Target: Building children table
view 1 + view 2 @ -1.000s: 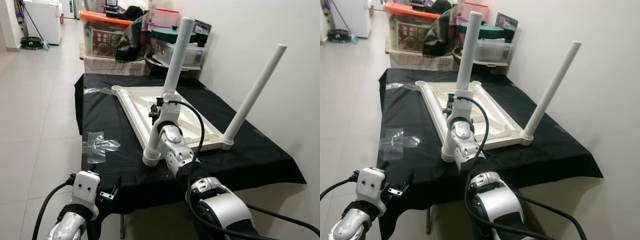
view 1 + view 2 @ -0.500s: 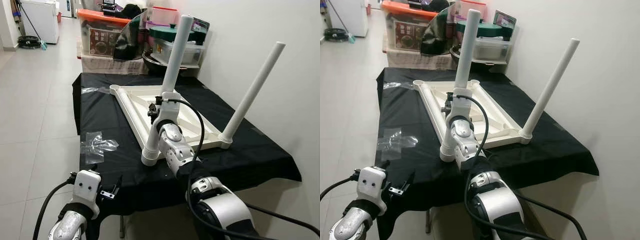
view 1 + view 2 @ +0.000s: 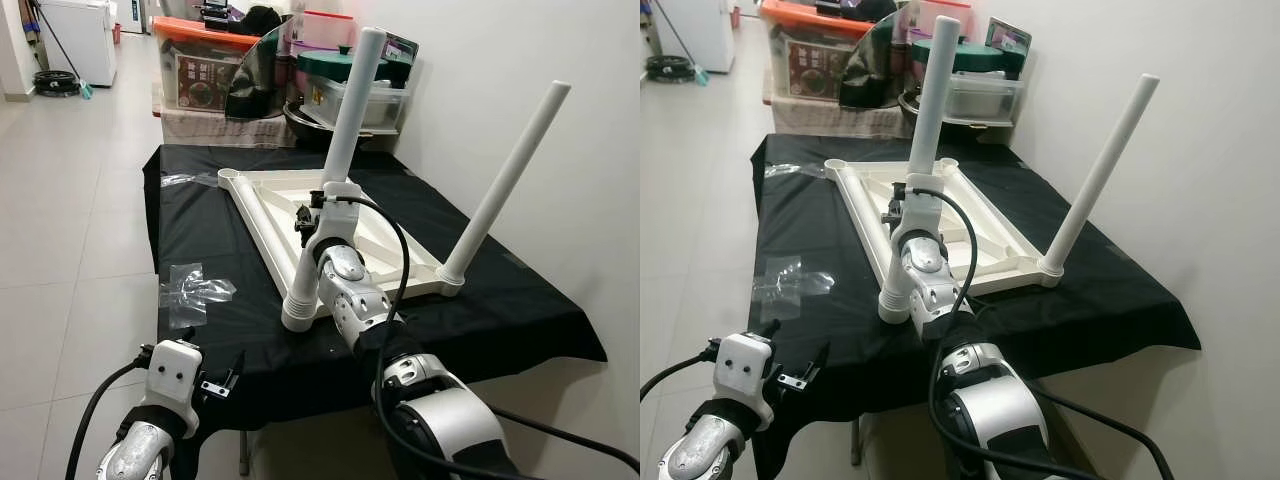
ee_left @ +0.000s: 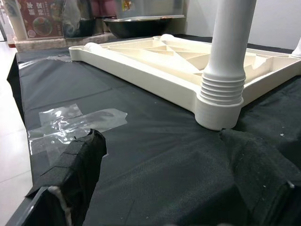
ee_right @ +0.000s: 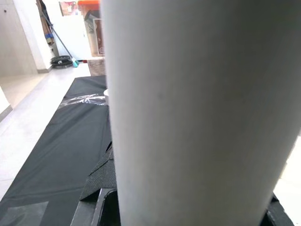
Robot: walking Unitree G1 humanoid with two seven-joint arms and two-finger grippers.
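Right hand (image 3: 318, 213) stayed clamped round near leg (image 3: 340, 160); tabletop (image 3: 290, 210) unmoved on counter (image 3: 200, 250); leg seating presumably unfinished; left hand (image 3: 215, 378) spread, idle below.

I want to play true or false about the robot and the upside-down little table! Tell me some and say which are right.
1. The tabletop lies upside down on a black cloth. True.
2. All four legs are on. False: two legs stand up, and the far corners are bare.
3. The right gripper is at the near leg. True.
4. The left gripper is holding a leg. False: it hangs low, holding nothing.
5. The cloth is red. False: black.
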